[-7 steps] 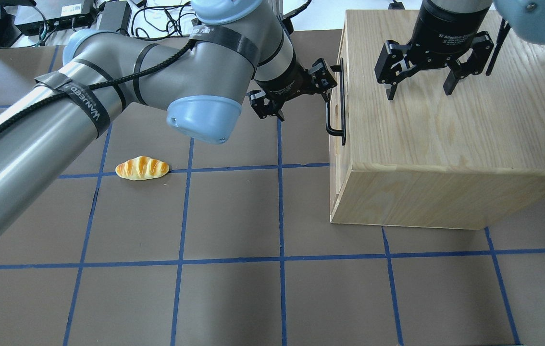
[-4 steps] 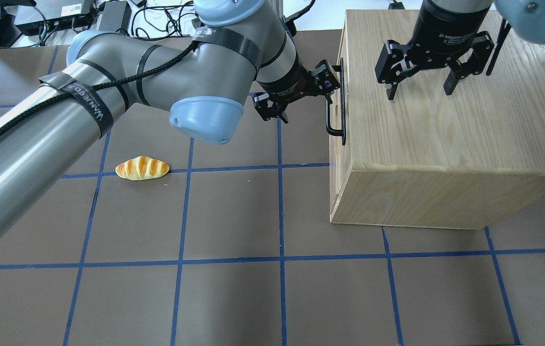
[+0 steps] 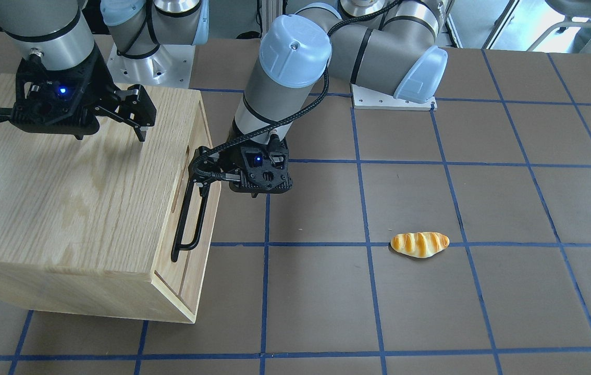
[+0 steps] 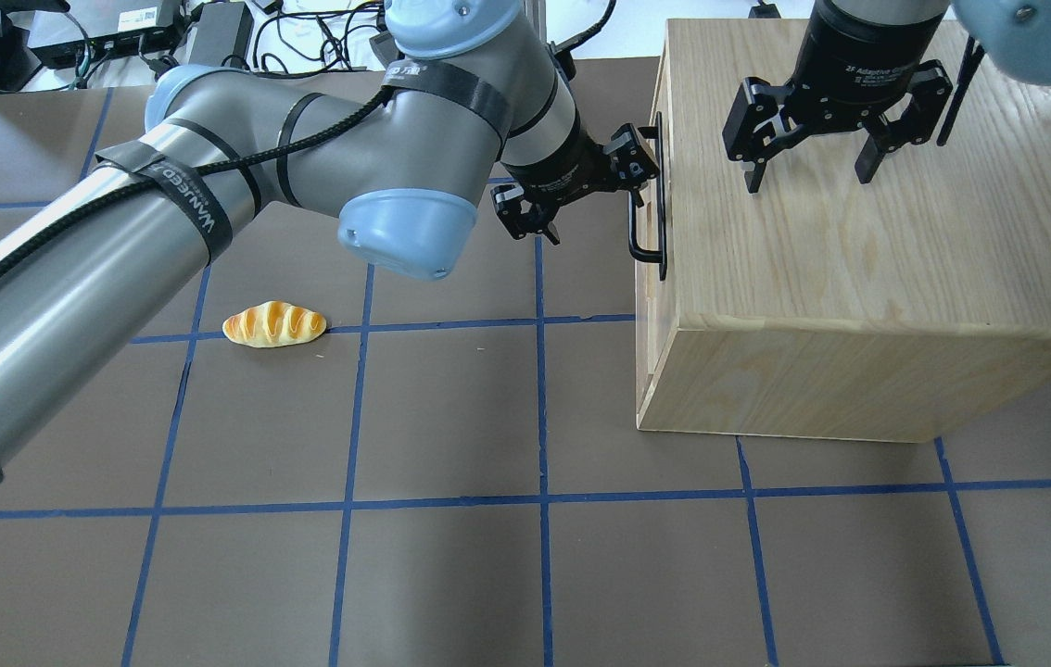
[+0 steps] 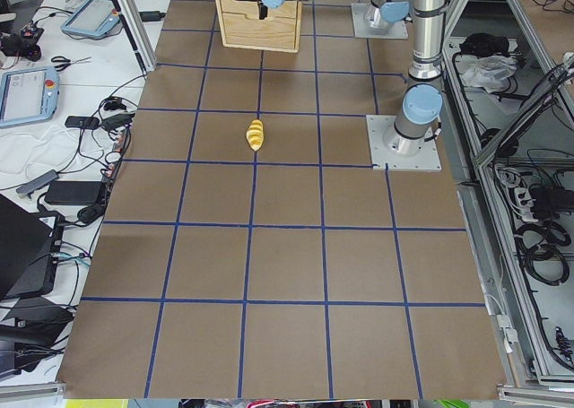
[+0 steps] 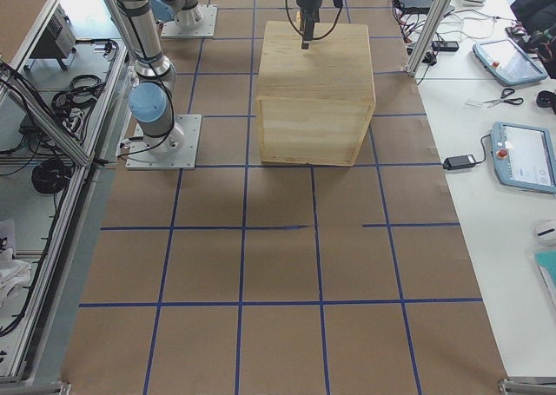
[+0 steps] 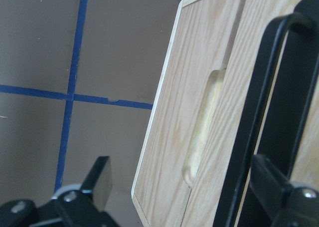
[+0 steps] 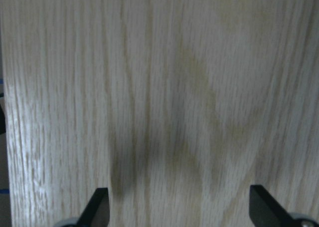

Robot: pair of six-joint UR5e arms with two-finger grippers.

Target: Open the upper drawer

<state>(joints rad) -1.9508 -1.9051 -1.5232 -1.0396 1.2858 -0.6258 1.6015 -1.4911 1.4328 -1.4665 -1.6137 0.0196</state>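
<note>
Nearer than a second ago to the big light-wood cabinet (image 4: 859,232), the grey left arm (image 4: 210,213) holds its black left gripper (image 4: 592,206), fingers (image 7: 101,182) spread, at the shut upper drawer (image 7: 251,47) on the facing side, whose long black bar handle (image 4: 661,204) runs across the jaws, just inside one finger.

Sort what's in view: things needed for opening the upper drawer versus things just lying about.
Job: upper drawer; its black bar handle; left gripper, open astride it.
Lying about: bread roll; right gripper, open above the cabinet top.
</note>
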